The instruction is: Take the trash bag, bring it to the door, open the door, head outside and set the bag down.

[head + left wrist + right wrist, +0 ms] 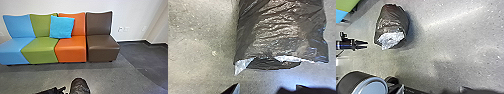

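So I'm at the pickup step, as far as I can judge. The bag (pixel 392 21) is down on the floor (pixel 441 37) in front of the seats, with the left gripper (pixel 367 45) near it but nothing grasped. Its fingers are parted, empty between the tips. Right gripper? Can't tell whether it's released or clenched, so I won't guess.

Next move, I reckon: bring the left gripper in so a fold of plastic sits between the fingers, then squeeze and lift gently. Thin, slippery stuff — a shallow pinch could slide off or tear (and nobody wants to sweep that up).

What I like about the right wrist view is the gap: left gripper just beside the bag, apart from it, and the pale bit (pixel 391 40) at one end. The head view cuts both off at its bottom edge — I'm assuming that dark lump is the bag — but it gives me the whole seat row, the blue cushion (pixel 62 27) and the wall (pixel 140 15) behind.
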